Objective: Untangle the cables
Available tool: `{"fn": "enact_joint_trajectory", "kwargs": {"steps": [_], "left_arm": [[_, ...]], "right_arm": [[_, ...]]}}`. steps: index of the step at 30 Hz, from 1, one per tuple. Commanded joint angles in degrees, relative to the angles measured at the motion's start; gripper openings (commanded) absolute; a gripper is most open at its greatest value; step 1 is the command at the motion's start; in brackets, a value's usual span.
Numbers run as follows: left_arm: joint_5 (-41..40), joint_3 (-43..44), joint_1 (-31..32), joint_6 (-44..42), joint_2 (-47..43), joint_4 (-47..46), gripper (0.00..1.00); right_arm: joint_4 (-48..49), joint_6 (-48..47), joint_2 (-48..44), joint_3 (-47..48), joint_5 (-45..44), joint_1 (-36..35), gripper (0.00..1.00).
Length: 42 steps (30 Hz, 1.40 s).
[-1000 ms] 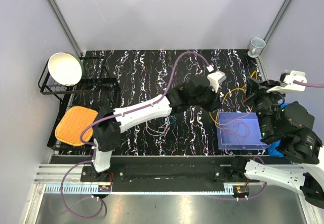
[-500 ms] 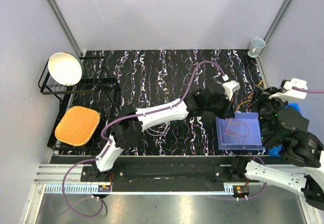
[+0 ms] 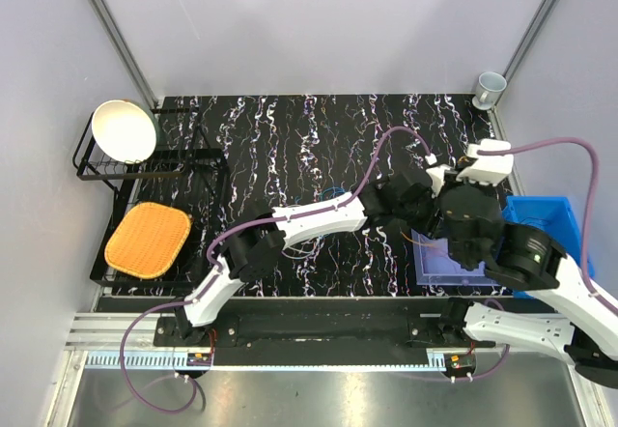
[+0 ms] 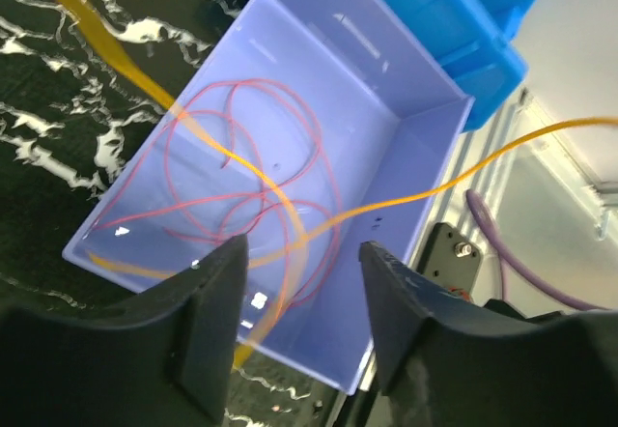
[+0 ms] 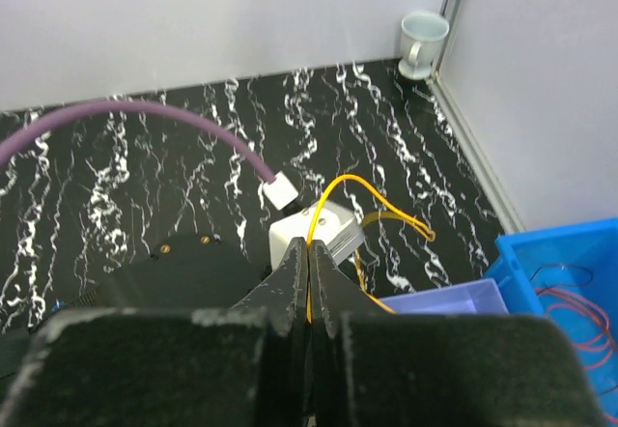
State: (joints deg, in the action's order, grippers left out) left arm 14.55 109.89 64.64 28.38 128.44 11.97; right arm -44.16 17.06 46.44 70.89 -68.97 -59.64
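The left end effector (image 4: 303,253) is hovering with its dark fingers apart over a translucent lavender rectangular plastic bin (image 4: 338,41). A thin orange cable (image 4: 502,152) is sagging across that bin and passing through the gap between the fingers without being pinched. Loose coils of thin red cable (image 4: 251,83) are lying on the bin's floor beneath it.

The right end effector (image 5: 309,251) is pressing its fingers together on an orange cable, which is looping up and away from the tips above the black, white-veined worktop (image 5: 145,156).

Judging from this, one orange strand is being separated from the bunch and fed toward the lavender bin, with only the right arm gripping it. The next move is probably calling for the right arm to bring its end over the bin and part its fingers, or to draw the strand slowly clear so that the red coils are not dragged out with it.

From above, both arms are crowding over the bin and covering most of it. Whether the orange strand is snagging among the red coils cannot be told, and a second orange streak close to the left wrist lens is blurring. A bright blue plastic crate (image 5: 550,263) beside the bin is holding more red wire, cut off by the frame edge.
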Motion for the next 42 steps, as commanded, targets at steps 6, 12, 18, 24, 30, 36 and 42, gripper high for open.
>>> {"fn": "enact_joint_trajectory", "kwargs": {"steps": [6, 12, 18, 24, 30, 36, 42], "left_arm": [[-6.19, -5.29, 0.22, -2.98, -6.53, 0.43, 0.59], [-5.40, -6.79, 0.31, -2.54, -6.45, -0.89, 0.59], [-6.81, -8.90, 0.40, -3.33, -8.91, -1.33, 0.58], [-10.59, -12.23, -0.04, -4.56, -12.95, -1.07, 0.57], [-12.00, -14.09, -1.54, -3.42, -15.33, -1.51, 0.55], [-11.65, -11.63, -1.98, -2.19, -14.01, -1.33, 0.53], [-11.21, -13.46, -1.98, -0.61, -14.97, -2.21, 0.52]], "right_arm": [[-15.41, 21.05, 5.24, 0.47, -0.11, 1.36, 0.00], [-19.38, 23.20, 5.78, 3.80, -0.02, 1.89, 0.00], [-27.72, 27.22, 3.84, 9.95, -1.43, 1.98, 0.00], [-40.89, 35.23, 2.17, 14.00, 2.51, 1.98, 0.00], [-48.12, 41.56, 1.47, 14.98, 10.67, 1.98, 0.00], [-48.83, 42.26, 1.64, 11.38, 18.77, 1.98, 0.00], [-48.83, 45.86, 1.73, 5.67, 19.14, 1.98, 0.00]]}}
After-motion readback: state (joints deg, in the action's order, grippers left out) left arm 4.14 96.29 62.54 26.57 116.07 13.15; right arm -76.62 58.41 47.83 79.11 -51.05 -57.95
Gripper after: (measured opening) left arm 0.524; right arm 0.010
